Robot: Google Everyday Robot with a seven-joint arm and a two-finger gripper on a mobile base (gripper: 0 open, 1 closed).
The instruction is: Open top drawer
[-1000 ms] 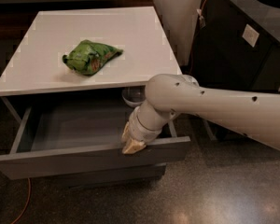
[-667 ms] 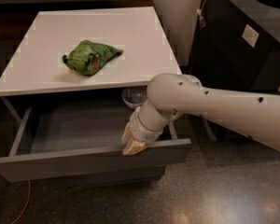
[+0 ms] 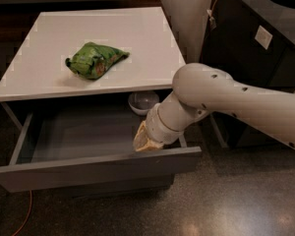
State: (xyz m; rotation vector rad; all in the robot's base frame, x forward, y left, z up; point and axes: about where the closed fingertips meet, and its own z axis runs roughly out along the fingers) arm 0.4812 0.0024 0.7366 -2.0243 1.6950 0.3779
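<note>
Top drawer (image 3: 88,170) sits pulled out from under the white top (image 3: 49,82), long side running left to right, front panel facing the camera. My gripper (image 3: 147,140) is down at the panel's upper edge, right of middle. Honestly can't tell if it's clamped or loose.

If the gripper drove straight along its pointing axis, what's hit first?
Probably the front panel of the pulled-out grey top drawer: the gripper points down-left at its upper edge. Depth is unclear; they may already touch.
</note>
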